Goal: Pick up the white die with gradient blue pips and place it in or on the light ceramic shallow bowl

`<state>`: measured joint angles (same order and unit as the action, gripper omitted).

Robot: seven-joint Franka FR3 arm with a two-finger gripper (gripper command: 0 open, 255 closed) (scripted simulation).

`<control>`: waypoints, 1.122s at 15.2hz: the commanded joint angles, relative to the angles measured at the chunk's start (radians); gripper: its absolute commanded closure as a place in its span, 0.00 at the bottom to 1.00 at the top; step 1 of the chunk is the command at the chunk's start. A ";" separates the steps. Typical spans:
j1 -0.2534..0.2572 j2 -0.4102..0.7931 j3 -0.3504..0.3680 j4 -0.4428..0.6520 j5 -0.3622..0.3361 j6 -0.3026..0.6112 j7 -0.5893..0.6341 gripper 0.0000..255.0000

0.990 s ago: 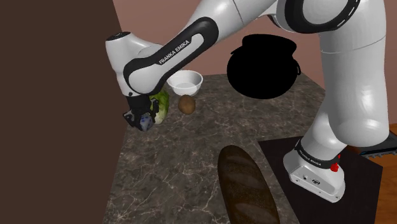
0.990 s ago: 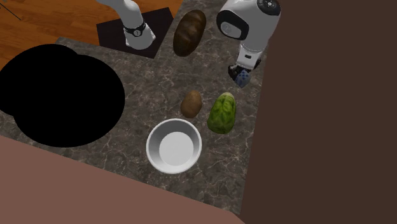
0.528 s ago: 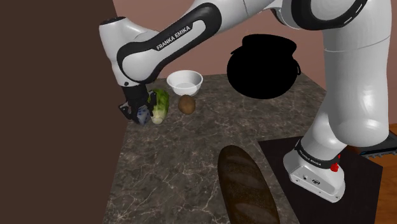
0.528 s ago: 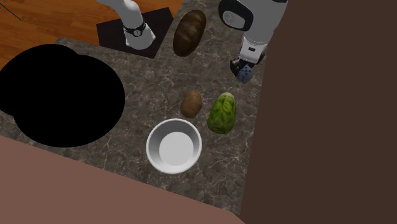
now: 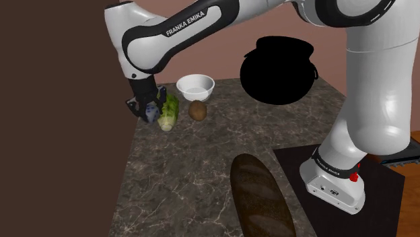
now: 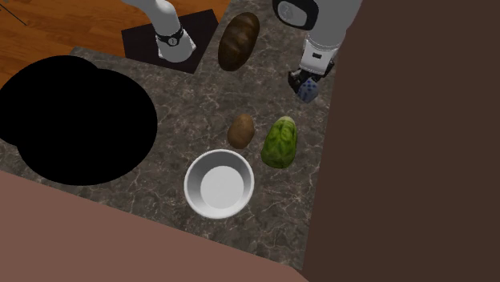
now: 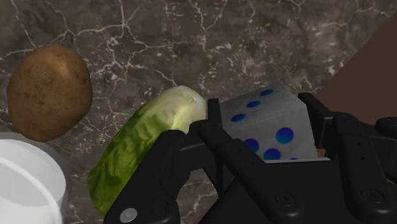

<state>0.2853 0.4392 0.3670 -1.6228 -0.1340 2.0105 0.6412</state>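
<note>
Between the black fingers [image 7: 219, 143] a white die [image 7: 270, 124] with blue pips sits pinched on two opposite faces, raised off the dark marbled worktop [image 5: 202, 155]. Just beyond it lies a green lettuce [image 7: 143, 146], and past that a brown potato [image 7: 48, 92]. Left of centre in the shoulder view, the die hangs beside a dark brown wall [image 5: 60, 114]. The white shallow bowl [image 5: 195, 93] stands to its upper right, apart. A dark bread loaf [image 5: 259, 198] lies at bottom centre.

Veined stone counter [image 5: 188, 175], brown wall [image 5: 54, 134]
</note>
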 commanded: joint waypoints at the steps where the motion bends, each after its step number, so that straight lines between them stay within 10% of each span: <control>1: -0.031 -0.017 -0.007 -0.020 0.008 0.003 -0.039 1.00; 17: -0.266 -0.005 -0.101 0.016 0.037 -0.017 -0.375 1.00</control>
<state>0.0322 0.4201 0.2734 -1.6342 -0.0962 2.0066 0.2884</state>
